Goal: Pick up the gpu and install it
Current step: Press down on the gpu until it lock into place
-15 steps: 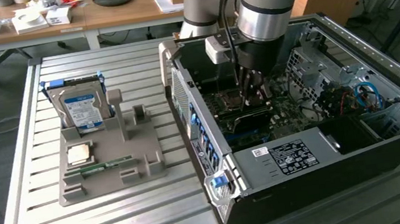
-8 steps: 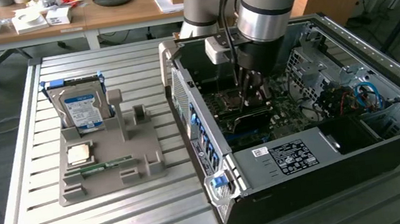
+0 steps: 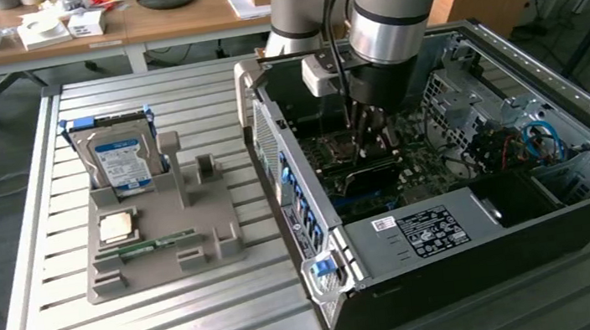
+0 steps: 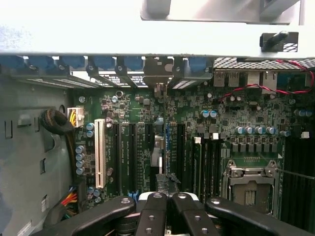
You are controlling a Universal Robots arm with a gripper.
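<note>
the arm (image 3: 388,2) is cut off by the top edge of the exterior view. its gripper (image 3: 365,135) reaches down into the computer case (image 3: 450,230), so its tips are hard to make out among the dark parts. in the wrist view the gripper (image 4: 167,209) is cut off by the picture's edge, and the gpu (image 4: 157,147) shows just as a thin edge-on sliver. the words on the hard drive (image 3: 120,161) label are too small to read. the desk (image 3: 142,19) behind is cut off too.
</note>
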